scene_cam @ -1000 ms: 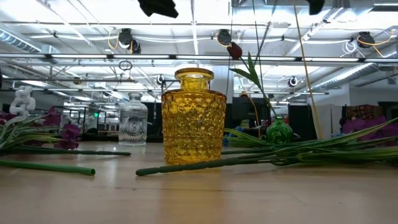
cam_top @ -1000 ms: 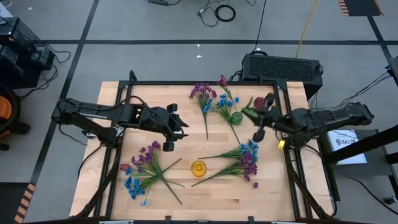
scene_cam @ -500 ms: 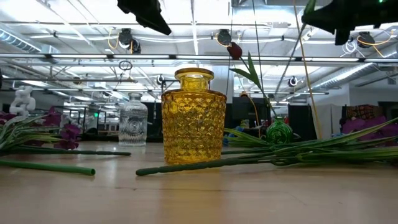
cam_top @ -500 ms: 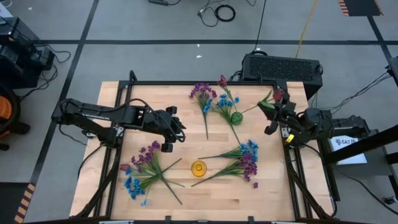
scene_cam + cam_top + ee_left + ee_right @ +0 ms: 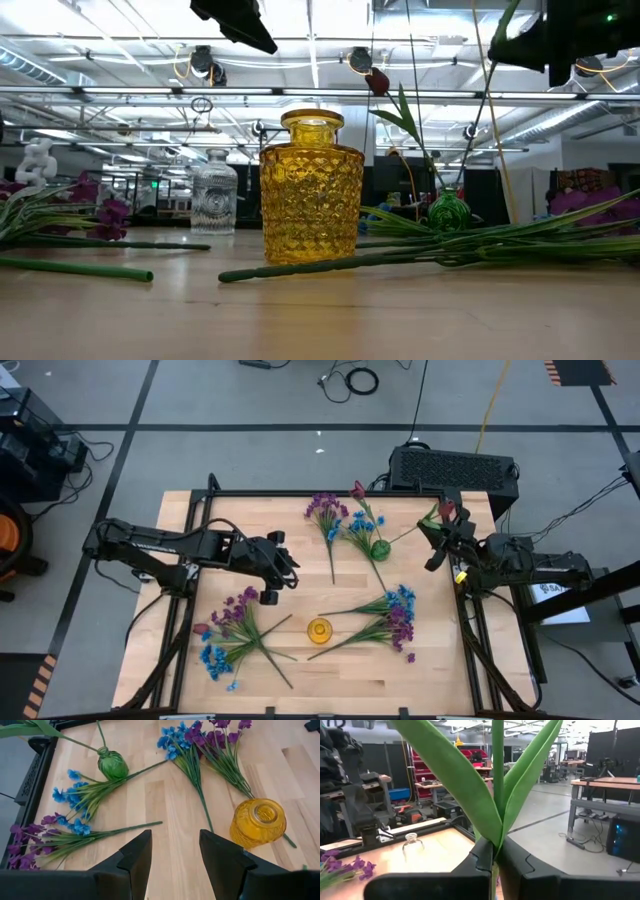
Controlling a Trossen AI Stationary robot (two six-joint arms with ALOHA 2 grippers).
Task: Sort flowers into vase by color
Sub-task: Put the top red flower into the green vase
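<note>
— Red tulip (image 5: 446,511) first: up off the table near the three o'clock edge, stem pinched high, bloom tipped toward twelve. Clamped in the right gripper (image 5: 436,550), fingers (image 5: 485,855) shut tight on the stem just under the two long leaves.

— Where to with it?

— The green vase (image 5: 380,548), at about nine o'clock from the gripper, near the table's middle; already holding one red bloom (image 5: 358,490), so a matching colour. The stem's cut end is already in the narrow neck; what remains is to let go. Risk: snagging the leaves or tipping that small vase.

— And the other side?

— Left gripper (image 5: 285,572) hovering over bare wood around nine o'clock on the table, fingers (image 5: 135,855) apart about halfway, holding nothing, touching nothing.

— Anything else lying about?

— Yellow vase (image 5: 319,629) toward six o'clock. Loose flowers (image 5: 225,635) in purple and blue at seven o'clock, more at five and at twelve. Clear vase (image 5: 214,190) seen only from table height, far behind the yellow one.
</note>
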